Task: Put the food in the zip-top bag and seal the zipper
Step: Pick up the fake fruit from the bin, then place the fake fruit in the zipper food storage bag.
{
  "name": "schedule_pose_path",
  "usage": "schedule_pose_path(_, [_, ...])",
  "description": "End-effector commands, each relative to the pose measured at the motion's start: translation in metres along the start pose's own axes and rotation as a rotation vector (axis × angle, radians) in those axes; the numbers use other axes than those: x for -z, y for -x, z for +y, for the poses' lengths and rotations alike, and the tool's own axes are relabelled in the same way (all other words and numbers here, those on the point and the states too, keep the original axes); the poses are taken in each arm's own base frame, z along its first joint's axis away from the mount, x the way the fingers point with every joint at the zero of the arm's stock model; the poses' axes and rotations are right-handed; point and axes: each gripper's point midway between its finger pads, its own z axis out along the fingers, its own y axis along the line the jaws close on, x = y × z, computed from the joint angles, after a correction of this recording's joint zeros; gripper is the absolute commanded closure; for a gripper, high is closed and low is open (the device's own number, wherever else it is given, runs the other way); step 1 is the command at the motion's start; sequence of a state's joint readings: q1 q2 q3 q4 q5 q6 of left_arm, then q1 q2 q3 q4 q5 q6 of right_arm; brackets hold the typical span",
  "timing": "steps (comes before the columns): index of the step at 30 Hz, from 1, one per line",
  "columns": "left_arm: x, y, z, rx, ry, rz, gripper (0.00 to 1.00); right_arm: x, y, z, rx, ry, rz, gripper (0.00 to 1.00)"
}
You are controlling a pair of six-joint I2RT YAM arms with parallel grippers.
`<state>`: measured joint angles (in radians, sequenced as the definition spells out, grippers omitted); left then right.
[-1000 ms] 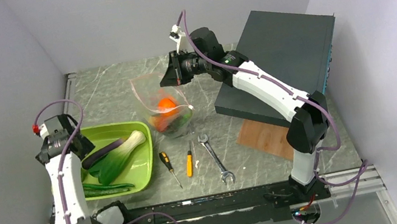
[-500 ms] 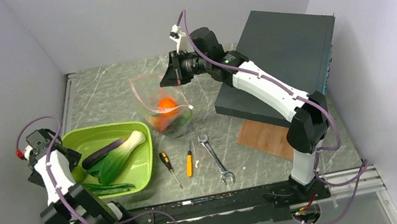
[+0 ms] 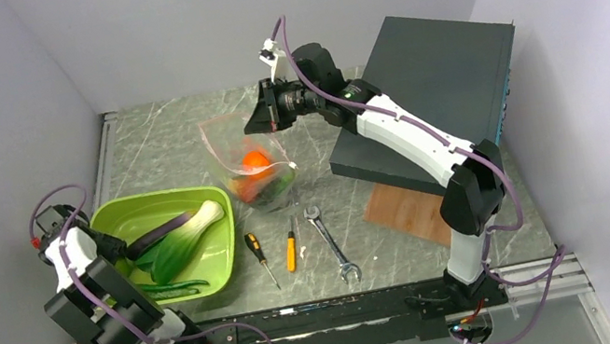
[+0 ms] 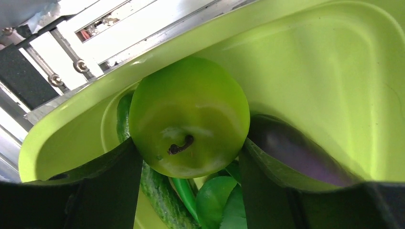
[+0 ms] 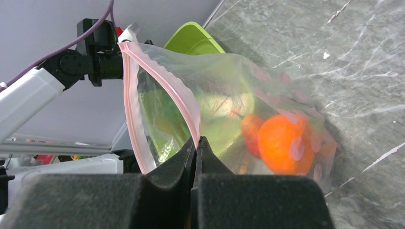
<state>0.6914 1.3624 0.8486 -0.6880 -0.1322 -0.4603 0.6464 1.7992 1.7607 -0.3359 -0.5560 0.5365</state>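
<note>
Apple (image 4: 188, 109) gripped in left claw (image 4: 188, 149) — seen only from its wrist, right claw (image 5: 197, 143) pinching zipper (image 5: 162, 81)

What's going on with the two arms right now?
The right gripper pinches the zipper of the zip-top bag, holding its mouth up and open. An orange ball is among the food already inside. The left gripper is down in the lime-green tray, shut around a green apple. An eggplant and bok choy lie there too. The bag is not sealed.
</note>
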Motion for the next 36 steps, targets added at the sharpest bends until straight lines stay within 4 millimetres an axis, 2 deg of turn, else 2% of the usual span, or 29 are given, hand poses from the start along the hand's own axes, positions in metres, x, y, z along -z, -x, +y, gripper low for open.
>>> schedule_pose_path(1, [0.009, 0.014, -0.015, 0.005, -0.091, -0.057, 0.45, 0.009, 0.017, 0.016, 0.032, 0.042, -0.059, 1.0])
schedule_pose_path(5, [0.023, 0.016, -0.018, -0.021, -0.134, -0.112, 0.58, 0.006, 0.012, 0.02, 0.036, 0.044, -0.041, 1.0])
schedule_pose_path(7, [0.034, 0.014, -0.023, -0.052, -0.154, -0.153, 0.61, 0.005, 0.011, 0.022, 0.038, 0.046, -0.037, 1.0])
schedule_pose_path(10, [0.056, 0.008, -0.04, -0.11, -0.231, -0.194, 0.66, 0.004, 0.01, 0.025, 0.047, 0.042, -0.036, 1.0])
schedule_pose_path(13, [0.086, -0.005, -0.062, -0.163, -0.355, -0.195, 0.8, 0.0, 0.007, 0.026, 0.051, 0.039, -0.023, 1.0])
schedule_pose_path(16, [0.128, -0.021, -0.087, -0.221, -0.523, -0.196, 0.86, -0.004, 0.004, 0.025, 0.053, 0.035, -0.015, 1.0])
schedule_pose_path(20, [0.21, -0.052, -0.129, -0.339, -0.941, -0.212, 0.91, -0.009, 0.001, 0.026, 0.052, 0.034, -0.007, 1.0])
schedule_pose_path(23, [0.268, -0.07, -0.145, -0.411, -1.205, -0.256, 0.93, -0.011, 0.001, 0.025, 0.053, 0.03, -0.006, 1.0])
schedule_pose_path(27, [0.338, -0.097, -0.155, -0.567, -1.527, -0.257, 0.89, -0.011, 0.002, 0.027, 0.059, 0.025, -0.009, 1.0])
schedule_pose_path(30, [0.372, -0.117, -0.161, -0.67, -1.687, -0.222, 0.89, -0.013, 0.001, 0.026, 0.058, 0.023, -0.007, 1.0])
schedule_pose_path(36, [0.4, -0.149, -0.181, -0.819, -1.763, -0.2, 0.88, -0.012, 0.0, 0.033, 0.057, 0.033, -0.006, 1.0])
